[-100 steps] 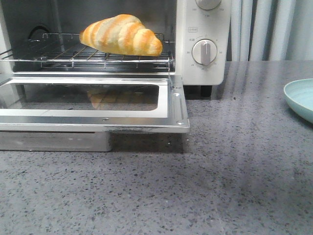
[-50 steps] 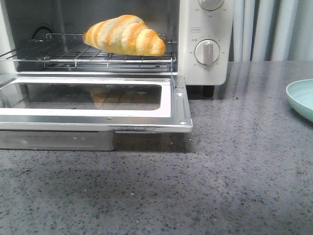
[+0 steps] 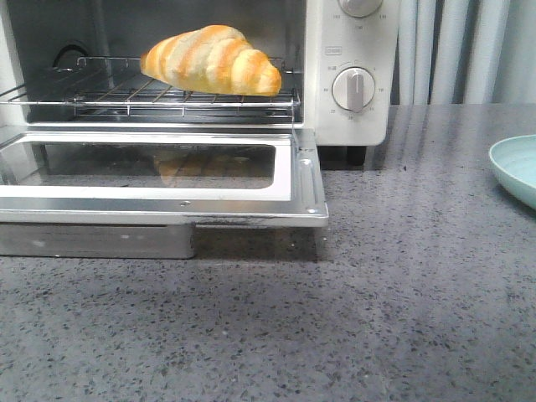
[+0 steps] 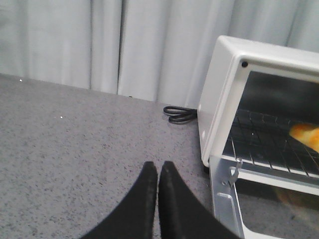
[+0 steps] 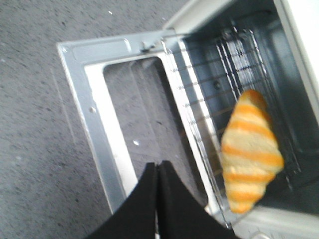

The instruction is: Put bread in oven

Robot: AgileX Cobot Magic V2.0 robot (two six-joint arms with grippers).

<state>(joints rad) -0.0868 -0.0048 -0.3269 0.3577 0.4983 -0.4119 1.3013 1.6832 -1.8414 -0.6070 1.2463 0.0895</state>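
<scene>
The bread (image 3: 211, 60), golden-orange with cream stripes, lies on the wire rack (image 3: 126, 96) inside the cream-white oven (image 3: 347, 50). The oven's glass door (image 3: 159, 180) is dropped open and flat. The bread also shows in the right wrist view (image 5: 249, 149) and partly in the left wrist view (image 4: 306, 137). My left gripper (image 4: 158, 167) is shut and empty, above the table beside the oven's side. My right gripper (image 5: 157, 167) is shut and empty, above the open door (image 5: 99, 124), apart from the bread. Neither gripper shows in the front view.
A pale blue plate (image 3: 515, 167) sits at the table's right edge. The oven's black power cord (image 4: 179, 114) lies behind it by the white curtain (image 4: 99, 45). The table is speckled grey stone (image 3: 377, 318).
The front view shifted slightly between the earliest frame and now; the bread and the open door stand as before. No gripper appears in the earlier frames.
</scene>
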